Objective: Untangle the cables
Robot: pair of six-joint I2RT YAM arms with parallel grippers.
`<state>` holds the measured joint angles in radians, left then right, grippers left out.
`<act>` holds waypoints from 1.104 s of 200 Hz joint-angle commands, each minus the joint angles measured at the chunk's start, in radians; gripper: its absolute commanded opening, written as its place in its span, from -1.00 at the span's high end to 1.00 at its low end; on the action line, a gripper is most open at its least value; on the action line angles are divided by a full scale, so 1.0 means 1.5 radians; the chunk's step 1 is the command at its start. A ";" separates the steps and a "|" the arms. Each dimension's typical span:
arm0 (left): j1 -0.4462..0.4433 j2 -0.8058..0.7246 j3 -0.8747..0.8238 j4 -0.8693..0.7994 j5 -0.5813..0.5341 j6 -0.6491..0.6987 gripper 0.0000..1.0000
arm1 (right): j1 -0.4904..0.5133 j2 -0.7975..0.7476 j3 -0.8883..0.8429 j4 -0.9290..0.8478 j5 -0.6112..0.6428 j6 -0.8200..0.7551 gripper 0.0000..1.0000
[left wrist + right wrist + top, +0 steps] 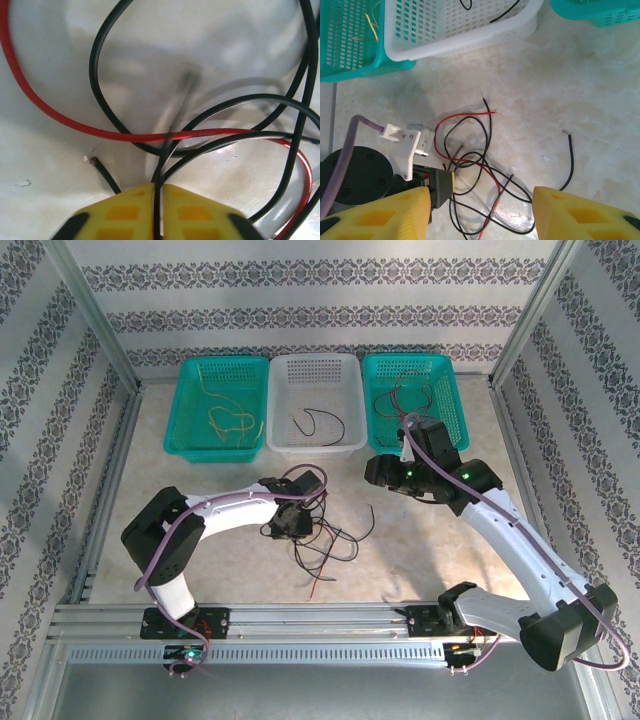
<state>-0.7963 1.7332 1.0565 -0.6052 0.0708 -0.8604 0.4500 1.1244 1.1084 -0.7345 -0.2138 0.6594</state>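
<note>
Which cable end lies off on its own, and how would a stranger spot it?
From the white basket in the middle of the far row, look toward the near edge. Right of the tangled cables at the left gripper lies the free end of a black cable. It is one open curve, while its neighbours cross in loops.

The cables [322,543] lie on the table [425,560] before a row of baskets [312,446].

Top cam overhead; wrist cams onto cables [125,135] [465,116]
</note>
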 commanded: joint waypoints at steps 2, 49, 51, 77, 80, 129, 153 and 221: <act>0.007 -0.039 0.019 0.025 -0.019 0.022 0.97 | 0.010 -0.002 0.015 0.020 0.009 0.009 -0.14; 0.008 -0.124 0.125 -0.011 -0.057 0.074 1.00 | 0.061 -0.003 0.011 0.097 -0.024 -0.009 -0.18; 0.008 -0.126 0.130 -0.011 -0.057 0.076 1.00 | 0.065 -0.003 0.011 0.101 -0.027 -0.010 -0.18; 0.009 -0.156 0.191 -0.017 -0.037 0.101 1.00 | 0.098 0.013 0.019 0.141 -0.055 -0.015 -0.20; 0.008 -0.157 0.196 -0.018 -0.035 0.102 1.00 | 0.102 0.015 0.021 0.144 -0.057 -0.016 -0.20; 0.013 -0.208 0.251 -0.017 -0.013 0.119 1.00 | 0.159 0.021 0.047 0.164 -0.050 -0.031 -0.22; 0.021 -0.222 0.292 -0.024 -0.003 0.132 1.00 | 0.183 0.013 0.047 0.166 -0.042 -0.034 -0.22; 0.042 -0.236 0.372 -0.038 0.038 0.159 1.00 | 0.218 0.004 0.045 0.151 -0.001 -0.041 -0.15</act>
<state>-0.7502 1.4090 1.5814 -0.6453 0.0883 -0.6567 0.7704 1.1397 1.1542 -0.5022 -0.2512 0.6205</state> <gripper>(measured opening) 0.044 0.587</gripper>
